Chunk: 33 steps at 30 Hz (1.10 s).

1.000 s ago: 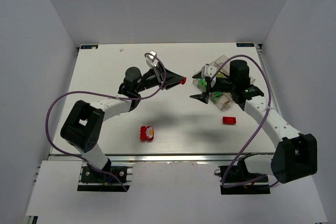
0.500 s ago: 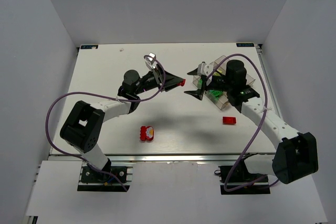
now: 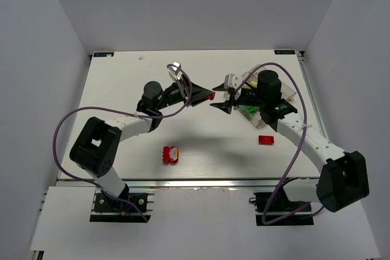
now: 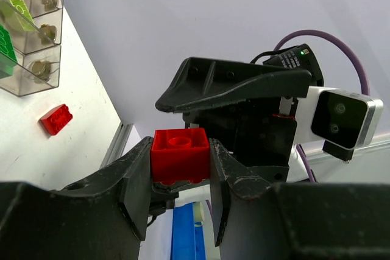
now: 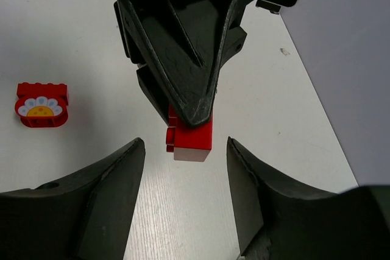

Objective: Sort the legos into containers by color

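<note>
My left gripper is shut on a small red lego, held above the table's middle; in the left wrist view this red lego sits clamped between both pads. My right gripper faces it, open, its fingers on either side of that red lego without touching. The clear tray of containers lies under the right arm, with green legos in it. A red lego lies flat in front of the tray. A red flower-printed lego lies nearer the front.
The tray shows green pieces in its compartments in the left wrist view, with the loose red lego beside it. The flower lego lies left of the right gripper. Purple cables loop off both arms.
My right arm has swung left from over the tray to the left gripper's red lego, and its jaws have narrowed. The left arm has held still.
</note>
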Available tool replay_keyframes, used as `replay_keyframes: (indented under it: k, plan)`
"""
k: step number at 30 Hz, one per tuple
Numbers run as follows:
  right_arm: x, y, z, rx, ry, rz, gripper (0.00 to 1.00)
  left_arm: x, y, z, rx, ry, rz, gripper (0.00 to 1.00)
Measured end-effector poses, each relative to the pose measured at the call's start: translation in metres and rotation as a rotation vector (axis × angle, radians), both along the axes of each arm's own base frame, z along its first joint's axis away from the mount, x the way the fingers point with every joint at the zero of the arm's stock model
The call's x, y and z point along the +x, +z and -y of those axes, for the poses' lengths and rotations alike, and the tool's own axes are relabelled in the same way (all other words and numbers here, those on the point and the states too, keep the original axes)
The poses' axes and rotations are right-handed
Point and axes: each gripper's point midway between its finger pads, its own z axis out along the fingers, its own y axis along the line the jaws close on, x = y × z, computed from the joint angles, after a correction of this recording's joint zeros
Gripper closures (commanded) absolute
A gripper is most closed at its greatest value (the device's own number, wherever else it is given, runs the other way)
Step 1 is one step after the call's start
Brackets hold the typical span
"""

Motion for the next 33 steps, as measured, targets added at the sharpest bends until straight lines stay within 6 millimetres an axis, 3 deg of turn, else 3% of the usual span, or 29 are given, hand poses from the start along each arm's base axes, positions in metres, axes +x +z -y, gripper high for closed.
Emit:
replay_keyframes:
  k: [8, 13, 15, 16, 19, 23, 27, 33]
  plan:
    - [-0.002, 0.0, -0.005, -0.003, 0.004, 0.006, 0.56, -0.001, -0.004, -0.001, 0.004, 0.0, -0.006, 0.77]
    - [-0.001, 0.001, -0.005, -0.006, -0.005, 0.011, 0.65, -0.001, -0.004, -0.001, 0.004, 0.0, -0.007, 0.72]
    - [-0.001, 0.001, -0.005, -0.005, -0.006, 0.004, 0.78, -0.001, -0.003, -0.001, 0.003, 0.0, 0.002, 0.66]
    - [-0.001, 0.001, -0.005, -0.005, -0.007, 0.002, 0.9, -0.001, -0.003, -0.001, 0.004, 0.001, 0.004, 0.64]
    - [0.0, 0.0, -0.004, -0.007, -0.013, 0.0, 0.99, -0.001, -0.004, -0.001, 0.009, 0.002, 0.004, 0.53]
    - [0.001, -0.001, -0.004, -0.013, -0.023, 0.002, 1.0, 0.001, -0.012, 0.0, 0.034, 0.008, -0.015, 0.31]
    - [0.003, -0.001, -0.004, -0.016, -0.031, 0.007, 1.0, 0.003, -0.021, -0.002, 0.077, 0.026, -0.039, 0.02]
    - [0.006, -0.002, 0.001, -0.03, -0.062, 0.009, 1.0, 0.011, -0.022, -0.013, 0.12, 0.077, -0.033, 0.02]
